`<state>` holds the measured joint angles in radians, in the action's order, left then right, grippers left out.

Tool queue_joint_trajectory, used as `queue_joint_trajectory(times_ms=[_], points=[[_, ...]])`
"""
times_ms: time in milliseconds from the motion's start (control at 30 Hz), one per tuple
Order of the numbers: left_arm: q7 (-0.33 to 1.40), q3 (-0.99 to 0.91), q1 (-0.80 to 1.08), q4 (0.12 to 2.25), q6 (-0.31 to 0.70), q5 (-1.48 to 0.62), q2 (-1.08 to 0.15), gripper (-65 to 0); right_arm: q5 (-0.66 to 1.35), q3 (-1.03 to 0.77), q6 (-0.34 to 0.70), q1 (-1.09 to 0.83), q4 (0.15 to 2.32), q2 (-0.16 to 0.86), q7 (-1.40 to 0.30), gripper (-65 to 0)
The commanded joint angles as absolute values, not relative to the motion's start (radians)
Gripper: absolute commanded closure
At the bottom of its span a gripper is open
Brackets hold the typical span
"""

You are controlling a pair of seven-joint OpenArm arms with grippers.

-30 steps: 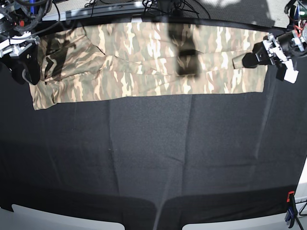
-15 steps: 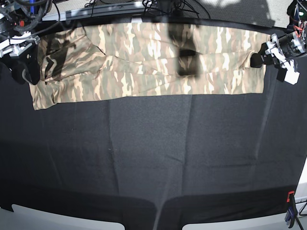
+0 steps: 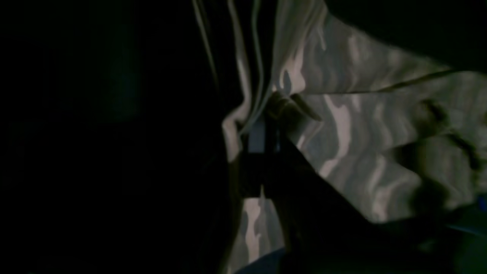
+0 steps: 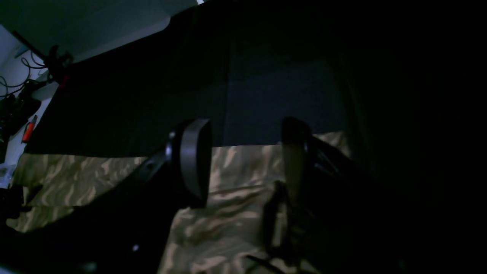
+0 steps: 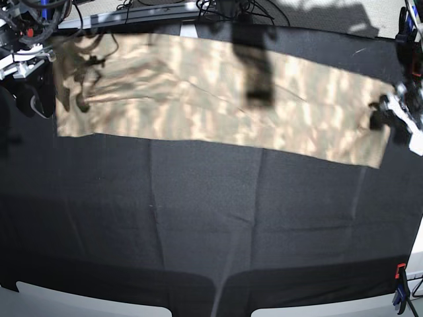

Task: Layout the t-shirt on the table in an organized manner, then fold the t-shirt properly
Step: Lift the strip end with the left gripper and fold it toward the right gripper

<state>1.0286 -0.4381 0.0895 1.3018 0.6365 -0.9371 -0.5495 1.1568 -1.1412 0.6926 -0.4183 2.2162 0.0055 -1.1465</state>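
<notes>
On the left of the base view I see the right gripper (image 5: 30,99) hanging at the far left edge of the worktop (image 5: 211,218), just beside the t-shirt (image 5: 198,99); in its wrist view its jaws stand apart with nothing between them, poised over camouflage fabric; the t-shirt lies as a long blurred band across the far part of the black-covered worktop, slanting nearer toward the right; at its right end the left gripper (image 5: 380,112) sits on the cloth edge; in the left wrist view I see its jaws closed on a bunched fold of the t-shirt; a clamp (image 5: 400,290) sits at the near right corner.
</notes>
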Motion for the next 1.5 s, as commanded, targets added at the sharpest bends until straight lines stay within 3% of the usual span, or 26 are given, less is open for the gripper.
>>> queue_joint_trajectory(times_ms=[0,233,333,467,667,900,1233,1467], points=[[0.993,-0.446,0.064,1.316,0.619,-0.921,-0.58,0.0,1.185,-1.146,0.698,-0.421,2.235,0.014,-1.119,-28.8],[0.968,-0.446,0.038,1.316,0.5,-0.823,-0.622,0.0,1.186,-1.146,0.698,-0.421,2.235,0.014,-1.119,-28.8],[1.029,-0.446,0.039,1.319,0.508,-0.933,-0.635,0.0,1.186,-1.146,0.698,-0.421,2.235,0.014,-1.119,-28.8],[1.082,-0.446,0.039,1.357,0.593,-1.079,-0.631,0.0,1.206,-1.146,0.698,-0.421,2.235,0.014,-1.12,-28.8],[1.201,-0.444,0.078,1.511,0.608,-1.206,-0.607,0.0,1.242,-1.146,0.698,-0.421,2.235,0.014,-1.12,-28.8],[1.205,-0.444,0.165,1.668,0.607,-1.213,-0.427,0.0,1.242,-1.145,0.698,-0.421,2.235,0.014,-1.12,-28.8],[1.256,-0.439,0.166,1.683,0.607,-1.206,-0.157,0.0,1.242,-1.145,0.698,-0.421,2.235,0.014,-1.12,-28.8],[1.258,-0.348,0.166,1.683,0.607,-1.205,-0.079,0.0,1.242,-1.145,0.698,-0.421,2.235,0.014,-1.12,-28.8]])
